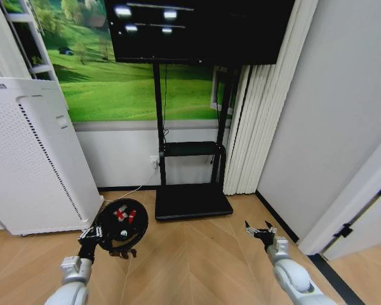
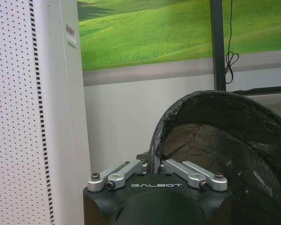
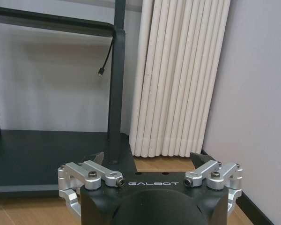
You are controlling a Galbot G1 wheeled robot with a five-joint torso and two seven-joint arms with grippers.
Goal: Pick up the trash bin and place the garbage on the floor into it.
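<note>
Head view: left hand (image 1: 91, 236) is low on the left, clamped on the near rim of the trash bin (image 1: 120, 224). The bin's mouth tilts up toward the camera, so you see inside: red and red-and-white scraps (image 1: 122, 214) plus a small bottle (image 1: 124, 234) lying in it. Bin sits just past the hand, above the wood floor (image 1: 197, 260), right beside the white appliance (image 1: 32, 159). Right hand (image 1: 264, 232) is low on the right, well apart from the bin, fingers spread, holding nothing. TV stand (image 1: 192, 200) is between the two, further back.

Left wrist view: fingers (image 2: 131, 168) closed on the bin's rim (image 2: 155, 140); mesh wall curves away from the hand. White appliance just beside it.

Right wrist view: right hand (image 3: 149, 161) released, fingertips wide apart, facing the stand's base (image 3: 47, 150) and folded white curtain (image 3: 178, 79).
</note>
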